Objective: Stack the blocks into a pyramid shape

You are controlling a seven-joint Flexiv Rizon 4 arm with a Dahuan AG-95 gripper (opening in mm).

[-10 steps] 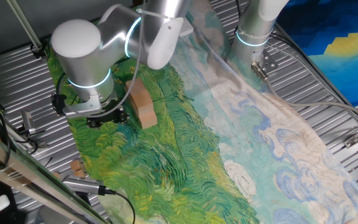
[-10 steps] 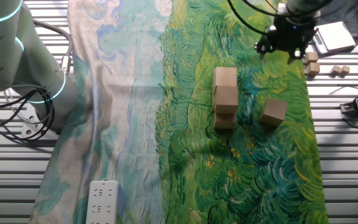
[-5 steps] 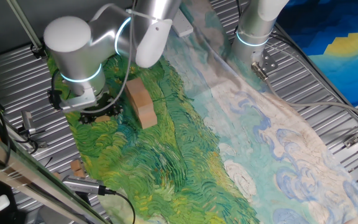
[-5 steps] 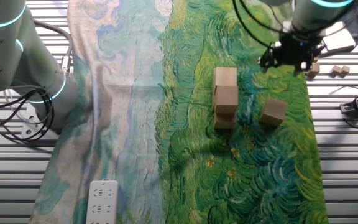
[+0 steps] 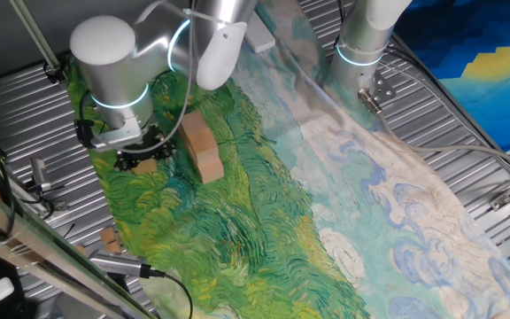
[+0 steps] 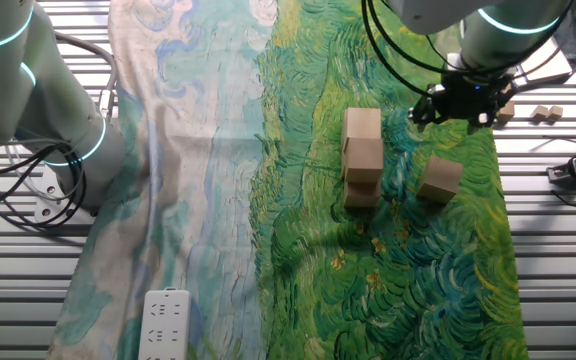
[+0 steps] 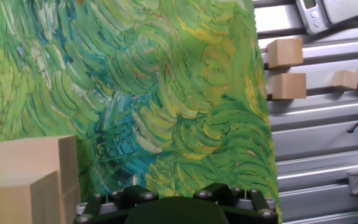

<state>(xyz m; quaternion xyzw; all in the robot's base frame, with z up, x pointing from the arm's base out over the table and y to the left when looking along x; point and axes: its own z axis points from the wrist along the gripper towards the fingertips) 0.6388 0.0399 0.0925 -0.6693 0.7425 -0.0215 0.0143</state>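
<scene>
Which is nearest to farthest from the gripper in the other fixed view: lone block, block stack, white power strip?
Measured from the gripper:
1. Lone block, just below it near the cloth's right edge.
2. Block stack, to its left, mid-cloth.
3. White power strip, far away in the bottom-left corner.

Non-task items around the claw (image 6: 465,110)

A painted cloth (image 6: 298,250) of green, blue and cream swirls lies under the claw and covers the slatted metal table (image 6: 558,260). Four small tan blocks (image 7: 345,79) sit on bare slats just off the cloth edge, near the claw. A grey device (image 7: 334,9), possibly a scale, lies beyond them. A white power strip (image 6: 165,322) lies well apart from the claw, at the opposite cloth corner.
</scene>
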